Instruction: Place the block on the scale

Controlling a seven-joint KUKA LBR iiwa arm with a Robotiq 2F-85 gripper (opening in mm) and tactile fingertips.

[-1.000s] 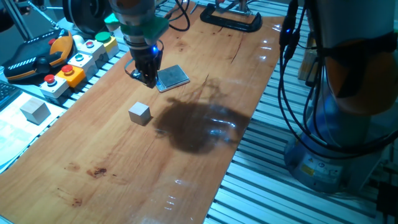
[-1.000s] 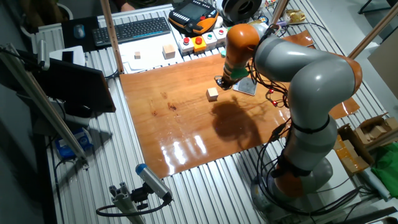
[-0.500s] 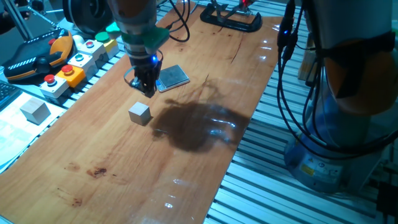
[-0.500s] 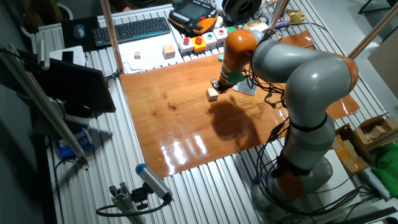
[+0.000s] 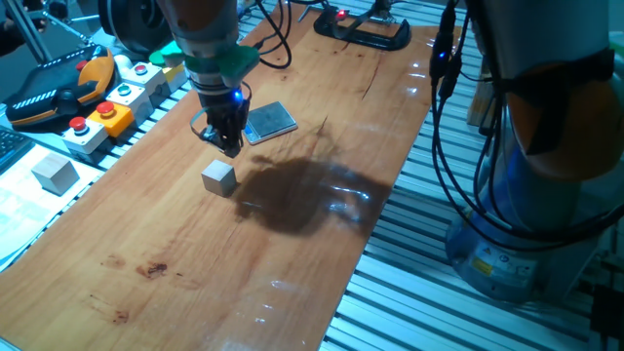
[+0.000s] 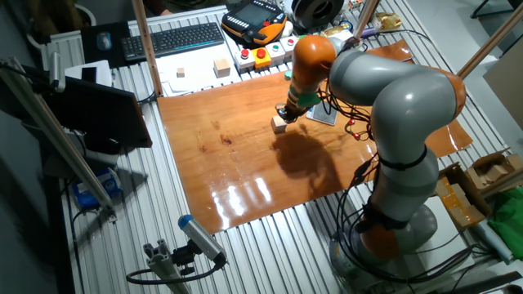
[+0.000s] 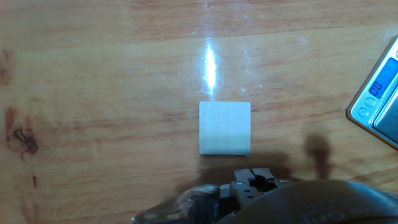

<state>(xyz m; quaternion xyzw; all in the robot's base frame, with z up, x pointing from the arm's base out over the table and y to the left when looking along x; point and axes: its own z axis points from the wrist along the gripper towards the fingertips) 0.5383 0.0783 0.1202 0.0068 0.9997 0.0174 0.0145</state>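
A long varnished wooden tabletop (image 5: 322,117) lies on a ribbed aluminium bench, glossy enough to throw back bright glints and a dark blurred shadow of the arm. Along one side stands a row of push-button boxes (image 5: 122,93) with red, yellow and green caps, beside an orange and black handheld pendant (image 5: 54,88); a keyboard (image 6: 176,38) sits further off, a black clamp (image 5: 363,29) grips the far end of the board, and a larger whitish cube (image 5: 54,174) rests off the wood. The block (image 5: 219,176) sits on the bare wood in the open, well apart from the board's edges, with the scale (image 5: 268,121) lying flat nearby and nothing between them but the gripper (image 5: 227,146) itself. The gripper hangs above the wood between block and scale, its fingers pointing down; the fingertips look close together and hold nothing, though I cannot tell how far they are parted. In the hand view the block (image 7: 224,127) lies just ahead of the fingers. Compared with a second ago, the gripper has drifted from beside the scale toward the block; block and scale have not moved.
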